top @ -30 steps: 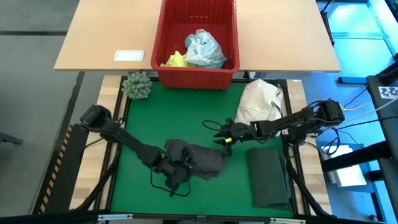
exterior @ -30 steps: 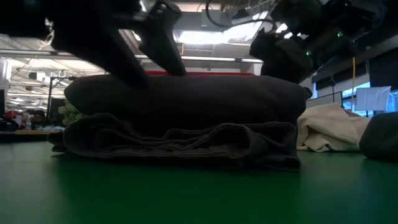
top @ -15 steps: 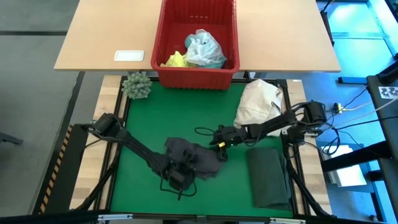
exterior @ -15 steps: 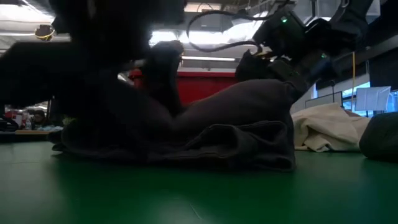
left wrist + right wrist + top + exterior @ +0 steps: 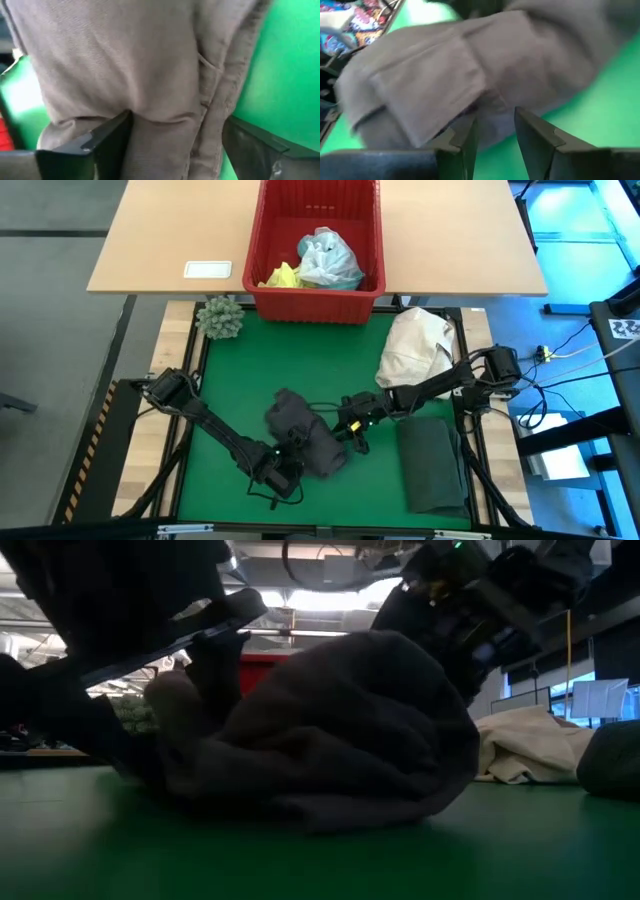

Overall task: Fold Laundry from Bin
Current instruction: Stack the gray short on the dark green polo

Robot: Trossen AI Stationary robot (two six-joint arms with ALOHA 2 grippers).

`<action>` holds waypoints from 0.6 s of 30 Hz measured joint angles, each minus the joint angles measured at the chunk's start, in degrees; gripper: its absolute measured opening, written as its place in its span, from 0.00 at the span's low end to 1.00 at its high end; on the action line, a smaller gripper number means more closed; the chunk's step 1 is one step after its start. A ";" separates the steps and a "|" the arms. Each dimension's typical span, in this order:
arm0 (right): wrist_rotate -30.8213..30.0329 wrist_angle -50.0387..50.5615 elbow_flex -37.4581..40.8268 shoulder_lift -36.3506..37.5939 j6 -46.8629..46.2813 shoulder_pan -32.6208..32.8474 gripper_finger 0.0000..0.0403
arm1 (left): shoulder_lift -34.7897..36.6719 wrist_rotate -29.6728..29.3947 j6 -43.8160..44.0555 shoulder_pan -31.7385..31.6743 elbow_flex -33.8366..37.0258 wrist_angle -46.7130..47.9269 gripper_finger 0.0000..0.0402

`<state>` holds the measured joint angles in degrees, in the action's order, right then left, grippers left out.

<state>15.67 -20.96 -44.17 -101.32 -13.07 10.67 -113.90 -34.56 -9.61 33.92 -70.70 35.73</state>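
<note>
Both pincers are on the grey garment [image 5: 308,440] as I read it from above: my left pincer [image 5: 283,467] sits at its near edge, my right pincer [image 5: 352,423] at its far right edge, and the cloth is bunched into a lump between them on the green surface [image 5: 260,370]. Beyond the right pincer, across the surface, stands the red bin [image 5: 316,250] with turquoise [image 5: 328,260] and yellow [image 5: 282,276] laundry inside; a folded dark garment [image 5: 432,462] lies just to that pincer's outer side, and a cream bundle [image 5: 417,345] sits past it. From table height the grey garment [image 5: 330,730] reads as a rounded roll, with dark arm parts above it on either side. Through the left wrist camera I see my two fingers [image 5: 100,145] spread wide with grey cloth [image 5: 130,65] running down between them, so that pincer looks released, not yet biting. Through the right wrist camera the fingers [image 5: 535,135] stand apart with a fold of cloth [image 5: 435,80] just ahead; released too, I judge. I take this as mid-fold on the grey piece. Next I would need to get a clean hold on an edge and flatten the roll.
</note>
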 joint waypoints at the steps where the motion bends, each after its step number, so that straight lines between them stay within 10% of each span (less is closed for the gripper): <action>1: -0.06 -0.01 -0.19 0.00 0.01 0.98 0.32 | -0.03 -0.47 -0.21 0.04 0.03 0.23 0.70; 18: -13.03 4.88 -1.17 0.04 -0.02 7.31 0.32 | 1.99 -8.89 2.03 3.14 -6.09 19.27 0.67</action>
<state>2.65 -16.08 -45.34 -101.27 -13.09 17.98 -111.91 -43.45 -7.58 37.06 -76.80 55.00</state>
